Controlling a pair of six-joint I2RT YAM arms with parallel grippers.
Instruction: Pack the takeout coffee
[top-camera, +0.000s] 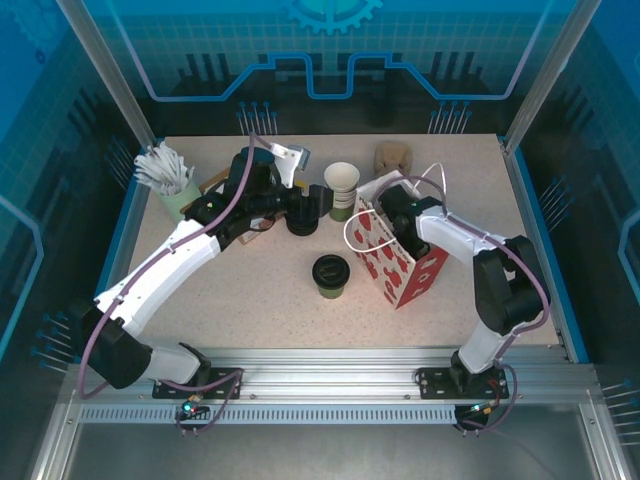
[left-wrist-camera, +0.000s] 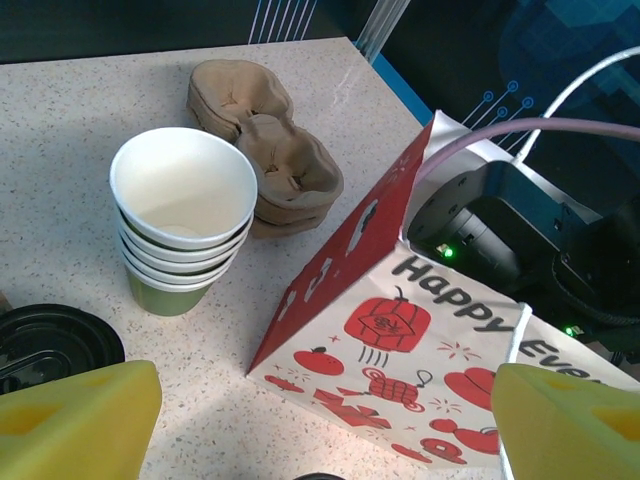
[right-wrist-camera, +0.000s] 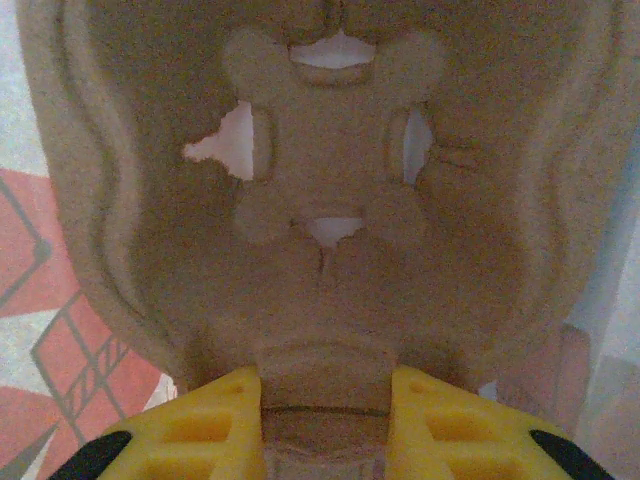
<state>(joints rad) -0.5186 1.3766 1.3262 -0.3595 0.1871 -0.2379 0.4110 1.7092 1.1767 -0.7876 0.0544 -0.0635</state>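
Overhead view: bright, even light from above on the table (top-camera: 300, 300), shadows soft and faint, focus sharp. Left wrist view: centre clear, my left fingers (left-wrist-camera: 70, 420) blurred at the bottom edge. Right wrist view: dim and warm, pulp carrier (right-wrist-camera: 330, 200) out of focus, pale light through its holes.

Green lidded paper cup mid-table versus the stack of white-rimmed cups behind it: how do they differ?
The green paper cup with the round black plastic lid is capped; the stack of lidless white-rimmed green paper cups is open, white inside showing. The capped cup is single, mid-table; the stack is several nested, farther back. Both stand upright.
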